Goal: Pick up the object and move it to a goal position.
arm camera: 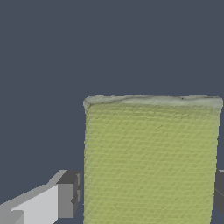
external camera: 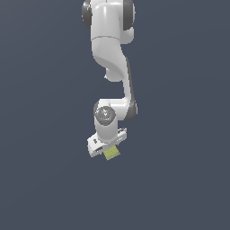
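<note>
Hanging down from the top edge of the exterior view, the white Panda arm (external camera: 110, 49) bends at its grey-capped wrist joint and ends in the hand (external camera: 108, 148), which sits low and tilted. Directly beneath the hand's white body, a small yellow-green block (external camera: 111, 153) pokes out, touching the hand and narrower than it. The surroundings are a plain dark blue-grey all around, and from this view I cannot tell whether the block rests on the counter or is lifted off it.

Through the wrist view the block (arm camera: 151, 162) fills much of the picture, showing a faint grid texture on its yellow-green face and a paler, worn-looking far edge. One grey finger pad (arm camera: 68, 200) on its white finger stands just beside one long side of the block, with a thin dark gap visible between them. The other pad (arm camera: 219, 191) shows only as a sliver at the opposite side. The hand brackets the block, nearly closed on it; a firm clamp cannot be confirmed.
</note>
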{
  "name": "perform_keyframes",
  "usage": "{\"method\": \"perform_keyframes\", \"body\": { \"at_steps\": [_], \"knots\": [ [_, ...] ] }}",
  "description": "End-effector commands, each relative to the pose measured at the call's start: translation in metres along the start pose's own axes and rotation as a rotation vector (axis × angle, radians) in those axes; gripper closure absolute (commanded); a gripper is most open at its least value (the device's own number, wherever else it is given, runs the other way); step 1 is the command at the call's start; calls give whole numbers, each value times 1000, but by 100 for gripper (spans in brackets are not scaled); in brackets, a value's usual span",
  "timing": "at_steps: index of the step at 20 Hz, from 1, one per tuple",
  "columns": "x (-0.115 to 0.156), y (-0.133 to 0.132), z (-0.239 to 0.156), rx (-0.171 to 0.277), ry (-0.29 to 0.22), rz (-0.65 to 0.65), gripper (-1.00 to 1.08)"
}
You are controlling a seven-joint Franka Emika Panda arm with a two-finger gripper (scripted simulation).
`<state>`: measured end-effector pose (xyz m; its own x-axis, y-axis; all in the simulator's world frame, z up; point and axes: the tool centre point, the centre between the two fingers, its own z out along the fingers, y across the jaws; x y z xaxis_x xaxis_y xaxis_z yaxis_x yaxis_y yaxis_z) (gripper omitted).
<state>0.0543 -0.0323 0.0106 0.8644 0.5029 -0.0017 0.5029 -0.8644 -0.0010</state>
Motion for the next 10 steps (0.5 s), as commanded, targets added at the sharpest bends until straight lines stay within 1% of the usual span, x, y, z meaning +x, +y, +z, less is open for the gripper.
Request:
{"method": "perform_keyframes", "body": {
  "at_steps": [1,2,10],
  "knots": [
    [1,1,1,-1,2,0,-92],
    [1,1,1,-1,2,0,108],
    [1,1,1,-1,2,0,108]
  ]
}}
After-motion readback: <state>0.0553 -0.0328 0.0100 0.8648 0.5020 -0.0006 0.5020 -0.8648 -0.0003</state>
